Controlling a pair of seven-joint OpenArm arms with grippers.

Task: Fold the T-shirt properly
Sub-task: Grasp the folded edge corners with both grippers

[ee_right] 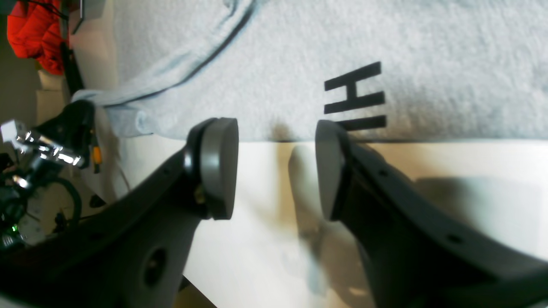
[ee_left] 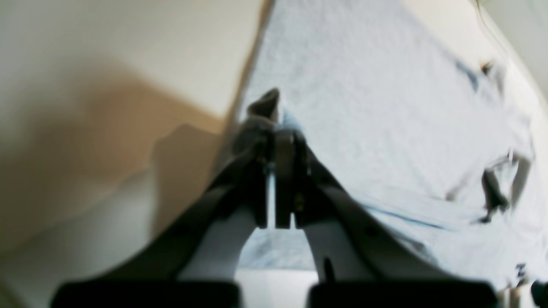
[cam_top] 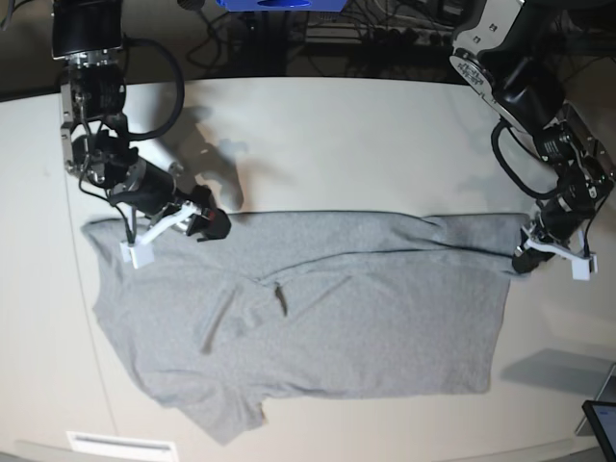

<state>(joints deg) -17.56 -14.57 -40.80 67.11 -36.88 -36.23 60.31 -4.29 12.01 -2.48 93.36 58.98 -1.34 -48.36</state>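
left wrist view blurred, T-shirt (ee_right: 385,51) lettering (ee_right: 355,98) near gripper in right wrist view

Left wrist view is soft and blurred, right wrist view sharper with bright table (ee_right: 428,162) glare, base view dim.

premises read as a robotics lab or test bay rather than a home. two black robot arms (cam_top: 106,144) (cam_top: 539,106) stand over a wide, plain off-white surface (cam_top: 337,135), with a tangle of dark cables (cam_top: 385,29) and a blue unit (cam_top: 279,4) along its far edge. an orange-red garment (ee_right: 32,32) lies beyond the surface's edge; a dark screen corner (cam_top: 602,423) shows at the near edge.
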